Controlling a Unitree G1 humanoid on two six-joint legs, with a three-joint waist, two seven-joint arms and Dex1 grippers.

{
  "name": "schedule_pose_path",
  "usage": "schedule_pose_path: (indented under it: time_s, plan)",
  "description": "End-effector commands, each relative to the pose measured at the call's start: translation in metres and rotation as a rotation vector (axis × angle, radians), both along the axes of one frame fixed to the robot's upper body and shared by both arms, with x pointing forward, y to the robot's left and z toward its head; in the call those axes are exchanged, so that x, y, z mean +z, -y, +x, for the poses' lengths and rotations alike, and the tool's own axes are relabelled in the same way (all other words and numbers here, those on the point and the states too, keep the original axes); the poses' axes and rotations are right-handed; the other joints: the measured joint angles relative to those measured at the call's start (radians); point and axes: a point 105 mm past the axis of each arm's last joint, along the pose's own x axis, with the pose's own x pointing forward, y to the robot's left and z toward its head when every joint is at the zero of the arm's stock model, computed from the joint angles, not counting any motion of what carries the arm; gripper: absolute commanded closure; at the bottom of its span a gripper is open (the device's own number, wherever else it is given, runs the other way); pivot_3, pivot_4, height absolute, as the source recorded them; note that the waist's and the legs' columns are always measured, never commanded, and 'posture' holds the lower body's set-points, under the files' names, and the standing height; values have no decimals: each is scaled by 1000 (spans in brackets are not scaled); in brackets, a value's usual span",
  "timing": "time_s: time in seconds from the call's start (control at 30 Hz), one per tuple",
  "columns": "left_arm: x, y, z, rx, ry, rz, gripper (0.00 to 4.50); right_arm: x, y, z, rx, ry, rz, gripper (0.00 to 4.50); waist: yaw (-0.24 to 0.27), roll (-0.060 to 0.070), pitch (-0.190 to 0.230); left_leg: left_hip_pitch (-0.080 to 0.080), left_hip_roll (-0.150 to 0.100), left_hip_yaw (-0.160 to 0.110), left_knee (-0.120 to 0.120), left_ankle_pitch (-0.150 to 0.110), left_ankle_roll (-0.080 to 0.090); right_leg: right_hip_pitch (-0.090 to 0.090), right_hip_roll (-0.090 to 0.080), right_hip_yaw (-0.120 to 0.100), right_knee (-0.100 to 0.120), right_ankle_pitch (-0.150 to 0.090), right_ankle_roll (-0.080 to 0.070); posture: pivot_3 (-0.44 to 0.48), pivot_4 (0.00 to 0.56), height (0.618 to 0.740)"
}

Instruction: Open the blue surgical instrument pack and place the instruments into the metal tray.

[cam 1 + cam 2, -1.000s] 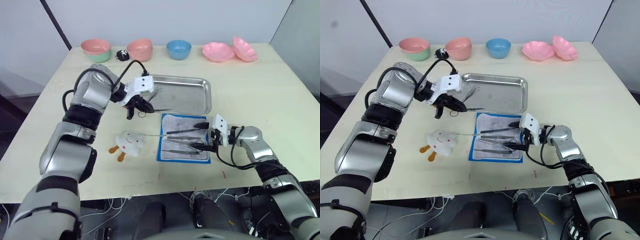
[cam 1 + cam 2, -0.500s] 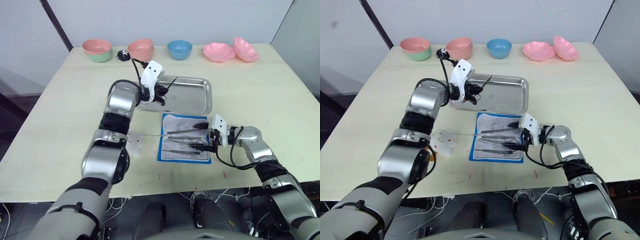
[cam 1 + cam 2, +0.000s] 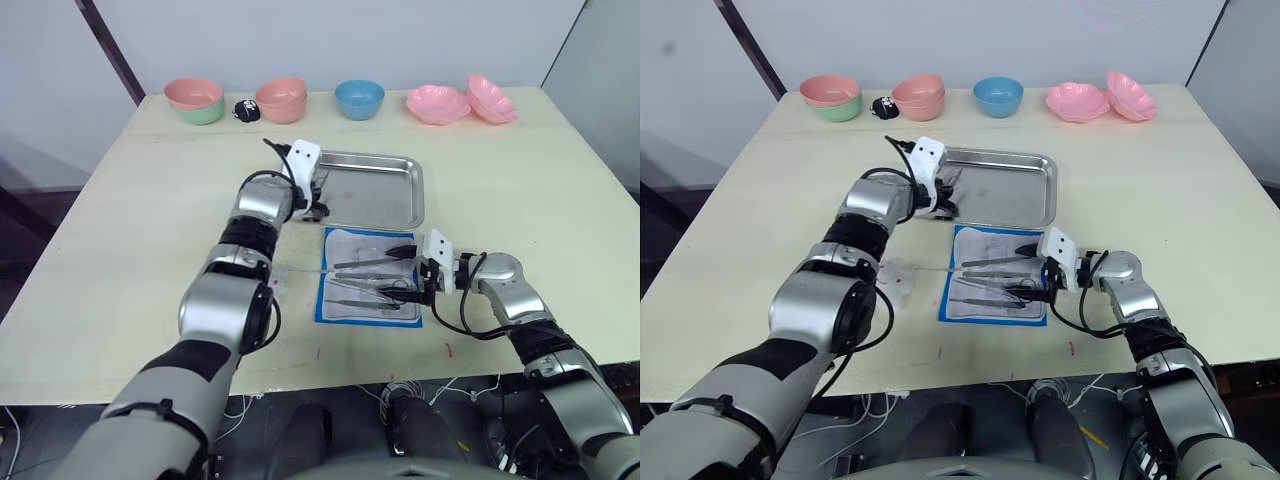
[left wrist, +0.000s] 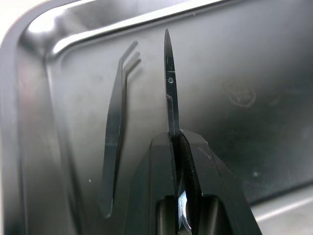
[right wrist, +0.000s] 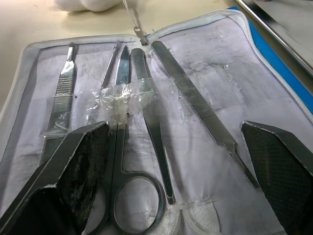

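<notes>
The metal tray (image 3: 385, 190) lies at mid-table. Over its left end my left gripper (image 3: 314, 196) is shut on slim silver scissors (image 4: 169, 83), whose blade points along the tray floor. Beside the blade, bent tweezers (image 4: 113, 142) rest in the tray. The blue surgical instrument pack (image 3: 333, 300) lies open just in front of the tray, whitish inside face up. Several instruments lie in it, among them ring-handled scissors (image 5: 124, 161) and flat forceps (image 5: 195, 105). My right gripper (image 5: 176, 161) stands open and low at the pack's right edge, with nothing between its fingers.
Along the back edge stand a pink-and-green bowl stack (image 3: 195, 100), a pink bowl (image 3: 280, 98), a blue bowl (image 3: 358, 98) and two pink dishes (image 3: 436, 102). A small black object (image 3: 246, 108) sits between the bowls. A white plush toy (image 3: 890, 280) lies left of the pack, partly under my left arm.
My left gripper has carried the scissors from the table left of the tray over the tray's left end and lowered them. The right arm has not moved.
</notes>
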Motion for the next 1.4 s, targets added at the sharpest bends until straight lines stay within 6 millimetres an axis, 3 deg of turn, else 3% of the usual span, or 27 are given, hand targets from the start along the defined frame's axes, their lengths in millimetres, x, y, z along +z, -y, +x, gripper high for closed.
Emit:
schedule_pose_path:
  time_s: [0.03, 0.43, 0.9, 1.03, 1.4]
  plan:
    - [14, 0, 7, 30, 45, -22, 4436, -59, 7, -24, 3, -171, -164, 0, 0, 0, 0, 0, 0, 0, 0, 0, 0, 0, 0, 0, 0, 0, 0, 0, 150, 740]
    - [-6, -12, 5, 78, -3, -27, 4436, -59, 8, -24, -4, -169, -162, 0, 0, 0, 0, 0, 0, 1, 0, 0, 0, 0, 0, 0, 0, 0, 0, 0, 150, 740]
    - [-4, -15, 6, 91, 13, -40, 4436, -59, 10, -24, -7, -169, -162, 0, 0, 0, 0, 0, 0, 1, 0, 0, 0, 0, 0, 0, 0, 0, 1, 0, 150, 740]
    - [-3, -19, 7, 112, 25, -32, 3103, -59, 10, -24, -7, -169, -163, 0, 0, 0, 0, 0, 0, 1, 0, 0, 0, 0, 0, 0, 0, -1, 1, 0, 150, 740]
    - [5, -10, 8, 47, 43, -27, 3103, -59, 9, -23, -8, -166, -163, 0, 0, 0, 0, 0, 0, 1, 0, 0, 0, 0, 0, 0, 0, 0, 1, 0, 150, 740]
